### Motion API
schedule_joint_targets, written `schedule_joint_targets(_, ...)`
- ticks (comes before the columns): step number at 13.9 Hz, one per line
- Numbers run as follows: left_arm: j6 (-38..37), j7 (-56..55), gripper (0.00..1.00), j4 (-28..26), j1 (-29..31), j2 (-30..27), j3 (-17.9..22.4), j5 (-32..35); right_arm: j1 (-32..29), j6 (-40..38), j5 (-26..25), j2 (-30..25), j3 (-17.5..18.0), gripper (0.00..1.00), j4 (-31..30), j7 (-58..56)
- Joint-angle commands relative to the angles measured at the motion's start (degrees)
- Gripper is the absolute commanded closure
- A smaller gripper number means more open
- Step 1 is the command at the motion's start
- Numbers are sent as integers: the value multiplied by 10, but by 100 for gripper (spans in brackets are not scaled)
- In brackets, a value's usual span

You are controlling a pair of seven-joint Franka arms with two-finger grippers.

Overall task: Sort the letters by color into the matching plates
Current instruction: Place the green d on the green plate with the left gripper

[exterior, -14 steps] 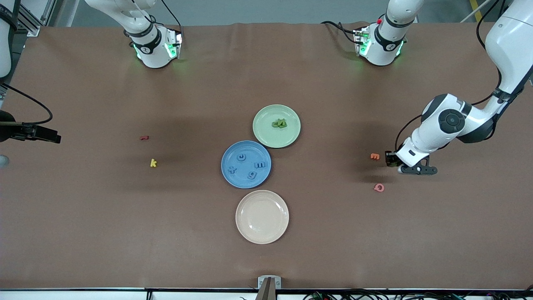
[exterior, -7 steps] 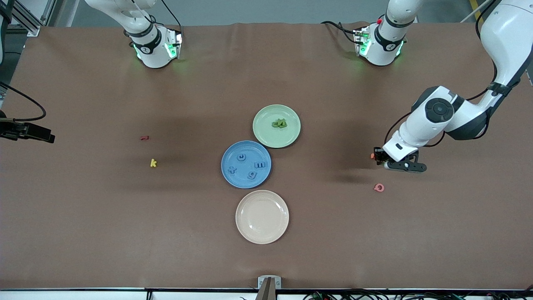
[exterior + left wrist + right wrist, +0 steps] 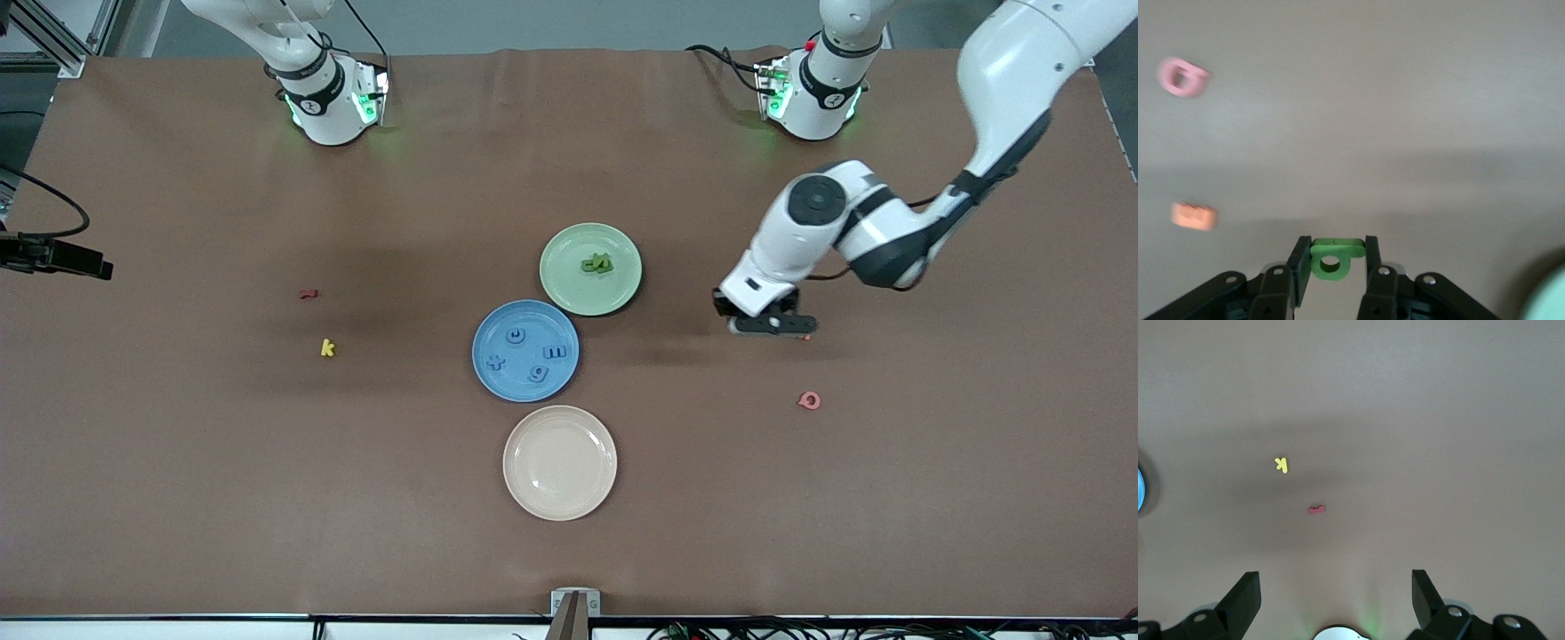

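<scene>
My left gripper [image 3: 1333, 248] is shut on a small green letter [image 3: 1331, 259] with a round hole. In the front view this gripper [image 3: 722, 309] hangs over bare table, between the pale green plate [image 3: 569, 286] and the left arm's end. The green plate holds a clump of green letters [image 3: 597, 263]. Beside it, nearer the front camera, the blue plate [image 3: 524, 352] carries several blue letters [image 3: 554, 352]. My right gripper [image 3: 1335, 587] is open and empty, high over the right arm's end of the table.
A cream plate [image 3: 560, 462] lies nearer the front camera than the blue one. An orange letter [image 3: 1195, 217] and a pink letter [image 3: 809, 400] lie toward the left arm's end. A yellow letter [image 3: 327, 348] and a red letter [image 3: 308, 293] lie toward the right arm's end.
My left gripper has carried the green letter from beside the orange letter toward the plates. The orange letter now sits under the wrist. The right arm drifted slightly.
</scene>
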Motion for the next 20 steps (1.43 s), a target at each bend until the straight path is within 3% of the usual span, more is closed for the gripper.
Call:
schedule_joint_targets(1,-13,-101,100,21,-73,17,8,4,-7,13,3,-51,11,0,-58,-4)
schedule_joint_targets(5,-13,-215,100,52,-194,20,48,3,-1,30,3,-84,12,0,-87,-4)
schedule_joint_targets(9,-13,-314,99,114,-345,32,135,-7,10,60,3,-142,11,0,-152,2)
schedule_joint_targets(12,-13,-350,98,176,-430,54,188,-35,11,52,3,-158,11,0,-155,3)
schedule_joint_targets(14,-13,-354,90,206,-489,57,232,-68,10,40,3,-171,12,0,-154,3)
schedule_joint_targets(15,-13,-361,78,223,-515,58,253,-90,9,40,2,-177,12,0,-154,3)
schedule_joint_targets(19,-13,-364,0,262,-573,58,312,-138,8,50,2,-181,10,0,-153,-2)
schedule_joint_targets(20,-13,-361,0,263,-571,57,314,-138,10,50,2,-182,11,0,-152,-2)
